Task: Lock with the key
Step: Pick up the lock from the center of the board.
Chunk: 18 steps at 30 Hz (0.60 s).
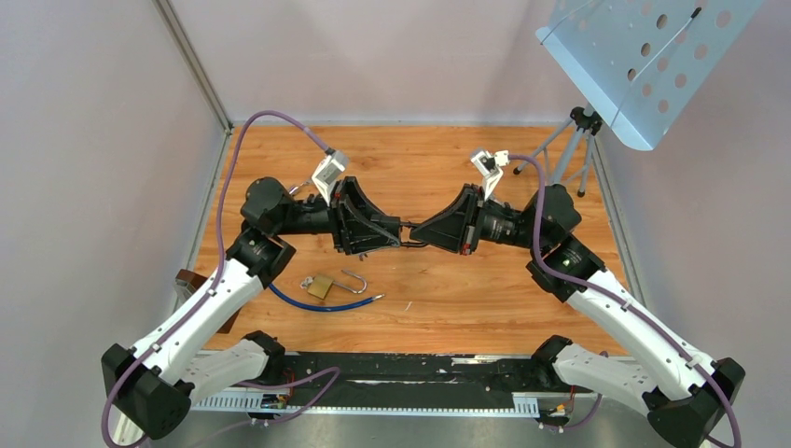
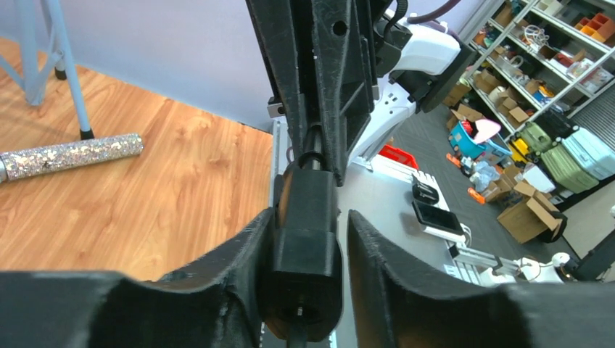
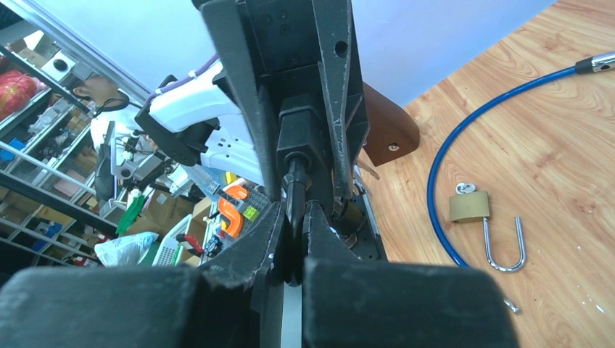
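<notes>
A brass padlock (image 1: 320, 286) (image 3: 468, 206) lies on the wooden table with its steel shackle (image 1: 354, 280) swung open. A small silvery piece, seemingly the key (image 3: 462, 188), sticks out of the body's end opposite the shackle. A blue cable (image 1: 317, 304) curves round the padlock. Both grippers meet tip to tip in mid-air above the table's middle. A black blocky piece (image 2: 301, 246) with a thin black stem (image 3: 294, 181) spans between them. My right gripper (image 3: 295, 210) is shut on the stem. My left gripper (image 2: 312, 217) stands around the block, one finger touching, the other a gap away.
A music stand's tripod (image 1: 574, 140) stands at the back right, its perforated plate (image 1: 644, 65) overhanging that corner. A brown wooden block (image 1: 191, 280) sits at the table's left edge. A glittery rod (image 2: 72, 156) lies on the wood near the tripod's foot.
</notes>
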{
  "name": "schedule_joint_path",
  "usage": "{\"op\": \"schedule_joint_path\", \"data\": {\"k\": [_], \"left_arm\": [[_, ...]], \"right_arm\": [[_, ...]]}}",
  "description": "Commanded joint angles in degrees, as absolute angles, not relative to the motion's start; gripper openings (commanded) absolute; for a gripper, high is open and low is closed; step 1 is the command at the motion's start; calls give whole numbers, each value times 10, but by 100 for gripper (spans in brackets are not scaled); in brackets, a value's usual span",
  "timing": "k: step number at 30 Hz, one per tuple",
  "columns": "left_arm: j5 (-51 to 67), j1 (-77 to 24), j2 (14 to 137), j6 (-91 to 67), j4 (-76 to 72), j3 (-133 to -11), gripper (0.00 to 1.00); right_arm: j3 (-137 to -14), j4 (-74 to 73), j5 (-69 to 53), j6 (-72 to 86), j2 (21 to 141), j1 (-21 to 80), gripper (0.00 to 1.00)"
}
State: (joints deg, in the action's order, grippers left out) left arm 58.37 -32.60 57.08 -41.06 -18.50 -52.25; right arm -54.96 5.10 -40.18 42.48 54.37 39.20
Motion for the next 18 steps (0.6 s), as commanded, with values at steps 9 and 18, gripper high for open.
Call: {"op": "schedule_joint_path", "data": {"k": [9, 18], "left_arm": [[579, -330, 572, -408, -181, -535, 0], [515, -329, 553, -445, -181, -541, 0]], "right_arm": [[-553, 109, -384, 411, 523, 391, 0], [-567, -11, -337, 333, 510, 384, 45]]}}
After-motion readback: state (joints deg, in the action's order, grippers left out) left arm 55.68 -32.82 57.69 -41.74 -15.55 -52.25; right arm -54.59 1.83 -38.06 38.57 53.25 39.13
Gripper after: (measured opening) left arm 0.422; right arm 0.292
